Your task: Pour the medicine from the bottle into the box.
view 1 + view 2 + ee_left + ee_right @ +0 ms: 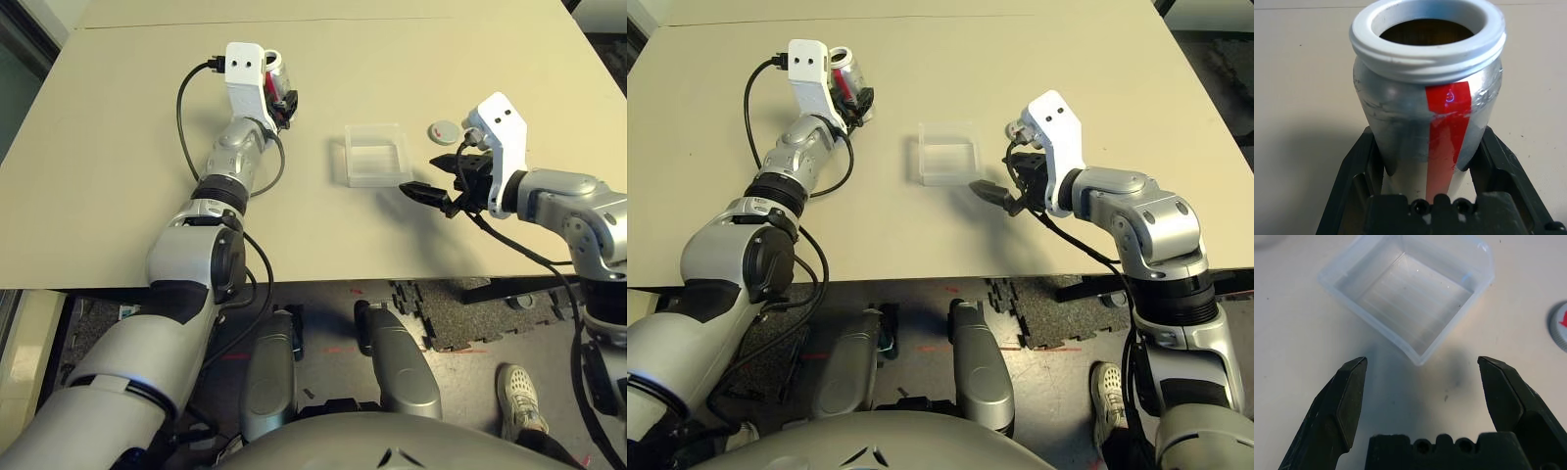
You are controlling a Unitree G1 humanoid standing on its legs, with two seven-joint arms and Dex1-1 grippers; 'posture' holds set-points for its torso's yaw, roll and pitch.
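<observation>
The left claw [282,98] is clamped on the bottle [1427,112], its two black fingers [1354,166] pressing the silver-grey body on either side of the red stripe. The bottle stands roughly upright with its white threaded mouth open and uncapped. Its long axis is near vertical, so nothing can leave it in this attitude.

The box [375,154] rests on the surface [127,137] between the two arms, at about 4 o'clock from the bottle in the head view and well apart from it. A pour requires the bottle to be carried toward 4 o'clock and tipped with the mouth over the box.

The right claw [1422,377] is spread wide and holds nothing. It hovers just beside the near corner of the box and is the nearer arm to it. The cap [444,130] lies on the surface at about 2 o'clock from the box.

The bottle interior is dark; the medicine cannot be made out there. No pill is discernible in the box.
</observation>
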